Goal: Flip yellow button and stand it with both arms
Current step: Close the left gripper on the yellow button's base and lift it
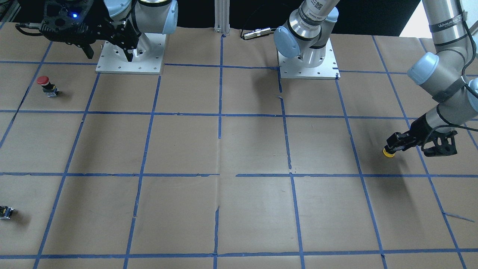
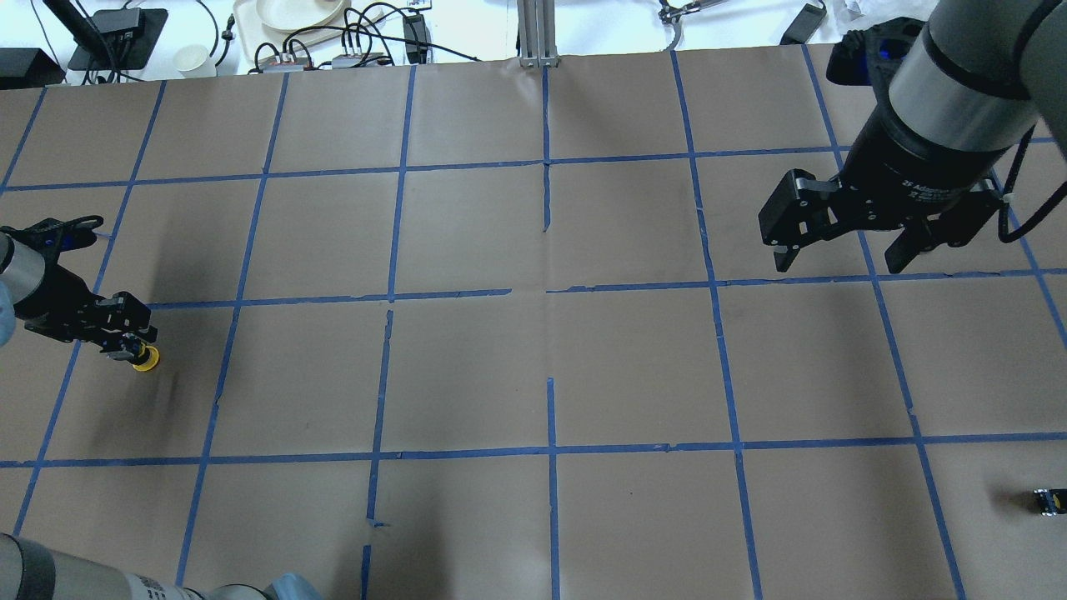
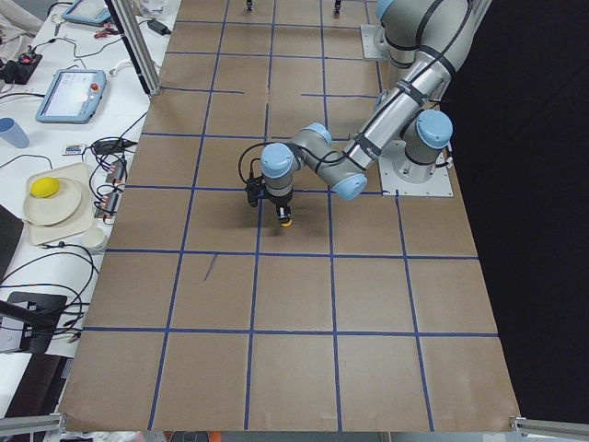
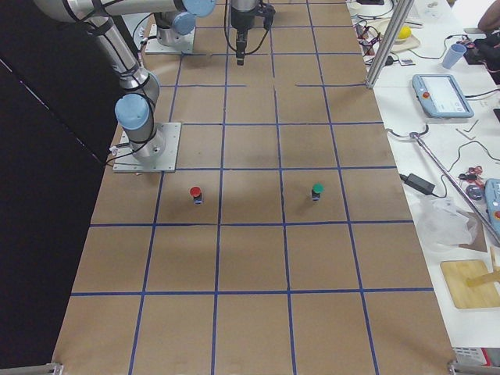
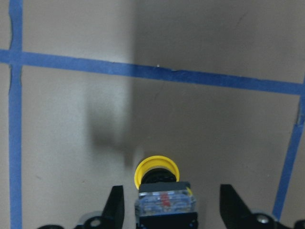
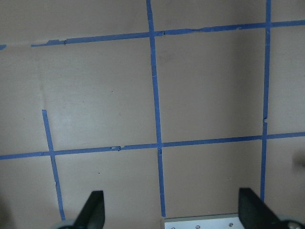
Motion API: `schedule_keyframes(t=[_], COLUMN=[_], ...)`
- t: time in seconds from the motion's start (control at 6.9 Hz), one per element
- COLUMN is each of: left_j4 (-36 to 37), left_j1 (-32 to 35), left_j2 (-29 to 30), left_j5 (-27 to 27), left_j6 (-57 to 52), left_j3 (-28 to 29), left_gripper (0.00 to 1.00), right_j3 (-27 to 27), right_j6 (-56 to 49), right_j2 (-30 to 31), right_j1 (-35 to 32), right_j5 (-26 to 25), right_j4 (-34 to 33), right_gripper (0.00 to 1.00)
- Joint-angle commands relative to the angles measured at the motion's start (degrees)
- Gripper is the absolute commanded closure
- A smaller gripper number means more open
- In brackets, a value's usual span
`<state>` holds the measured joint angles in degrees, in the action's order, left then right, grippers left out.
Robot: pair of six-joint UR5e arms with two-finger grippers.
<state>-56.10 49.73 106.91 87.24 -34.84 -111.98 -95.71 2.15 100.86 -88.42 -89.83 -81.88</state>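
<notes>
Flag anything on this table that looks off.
The yellow button stands upside down, cap on the paper and body up, between the left gripper's open fingers. The blue tape grid has gaps near the centre.

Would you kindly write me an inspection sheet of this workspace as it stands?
Surface: brown paper-covered table with blue tape grid; tape torn in places.
Job's things: yellow mushroom-capped push button, cap lowest, body between the fingers of the left claw.
Clutter: red-capped button; green-capped button.
Claws: left claw open around the button; right claw open, empty.
Cables: black cable loop beside the right claw.
Surroundings: side bench with teach pendant, plate, loose wires.
</notes>
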Motion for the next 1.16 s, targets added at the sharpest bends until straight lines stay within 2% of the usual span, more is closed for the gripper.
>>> schedule_keyframes(t=[0.0, 0.14, 0.29, 0.43, 0.72, 0.87, 1.01], left_j4=[-0.1, -0.1, -0.1, -1.6, -19.0, -30.1, -38.4], left_j1=[0.2, 0.2, 0.2, 0.5, 4.1, 8.4, 11.7], left_j2=[-0.1, -0.1, -0.3, -1.8, -5.5, -7.7, -9.9], left_j5=[0.2, 1.3, 1.4, 1.4, 0.7, -2.5, -11.5], left_j6=[-0.3, -0.5, -0.7, -0.8, -1.2, -0.8, -0.3], left_j3=[0.1, 0.5, 1.1, 3.0, 7.3, 10.0, 11.8], left_gripper=[0.69, 0.79, 0.84, 0.85, 0.85, 0.97, 0.97], right_j3=[0.0, 0.0, 0.0, 0.0, 0.0, 0.1, 0.2], right_j6=[0.0, 0.1, 1.5, 2.2, 2.2, 2.3, 4.2], right_j2=[0.0, 0.0, -0.1, 0.0, -0.1, -0.2, -0.1], right_j1=[0.0, 0.0, 0.0, 0.0, 0.0, 0.0, 0.0], right_j5=[-0.1, 0.0, 0.0, 0.0, -0.1, 0.2, 0.6], right_j4=[0.2, 0.2, 0.2, 0.2, 0.1, 0.0, 0.0], right_gripper=[0.00, 0.00, 0.00, 0.00, 0.00, 0.00, 0.00])
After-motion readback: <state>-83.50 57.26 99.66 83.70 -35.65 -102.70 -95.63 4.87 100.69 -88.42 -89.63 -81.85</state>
